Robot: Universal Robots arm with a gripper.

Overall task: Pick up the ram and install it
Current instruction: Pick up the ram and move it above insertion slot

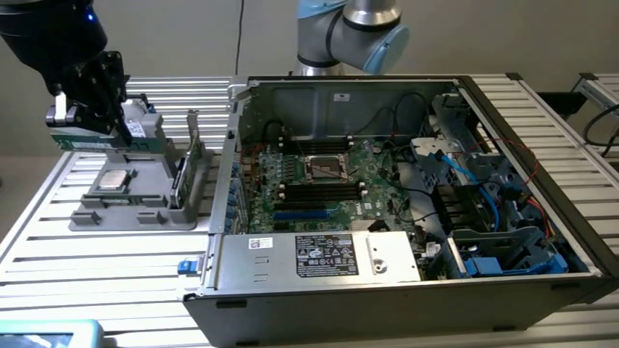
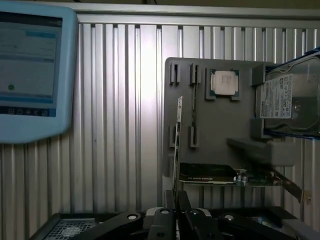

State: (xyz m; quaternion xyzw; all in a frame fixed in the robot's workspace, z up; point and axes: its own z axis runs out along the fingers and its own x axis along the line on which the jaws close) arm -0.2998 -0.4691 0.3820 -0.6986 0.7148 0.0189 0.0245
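Green ram (image 1: 80, 141) hung in the claw (image 1: 89, 122) over the grey tray (image 1: 145, 214).
We saw the claw closed on the ram, above the tray's processor (image 1: 114, 179); the open case (image 1: 290, 268) stood just beside the tray.
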